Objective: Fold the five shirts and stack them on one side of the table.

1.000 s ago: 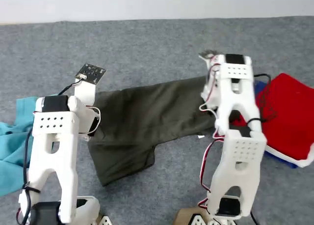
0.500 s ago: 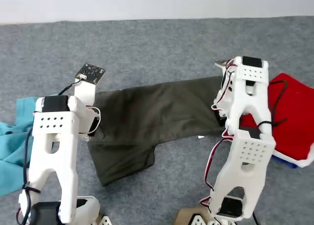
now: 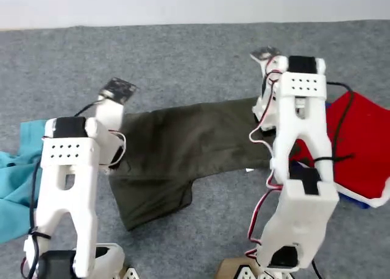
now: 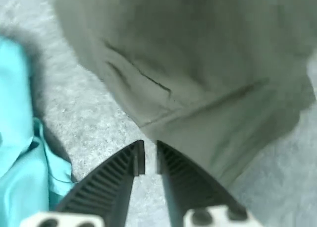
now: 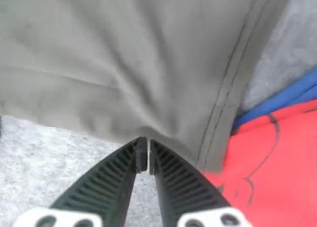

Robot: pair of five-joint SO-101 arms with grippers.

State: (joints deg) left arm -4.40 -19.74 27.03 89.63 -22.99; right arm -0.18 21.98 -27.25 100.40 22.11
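An olive shirt [image 3: 183,145] lies spread across the middle of the grey table, one sleeve toward the front. In the right wrist view my right gripper [image 5: 148,155] is shut and empty above the olive shirt [image 5: 124,63] near its hem, beside the red shirt [image 5: 277,167]. In the left wrist view my left gripper [image 4: 150,155] hovers over bare table just off the olive shirt's [image 4: 198,73] edge. Its fingers stand a narrow gap apart with nothing between them. A teal shirt [image 4: 20,152] lies crumpled next to it.
The teal shirt [image 3: 15,181] sits at the table's left edge. At the right, the red shirt [image 3: 365,145] lies on top of a blue one [image 3: 350,197] and a white one [image 3: 381,200]. Open grey table [image 3: 183,53] stretches behind the olive shirt.
The right arm lifted, shifting only slightly sideways, and the olive shirt's right end stayed where it was. The left arm's wrist shifted slightly.
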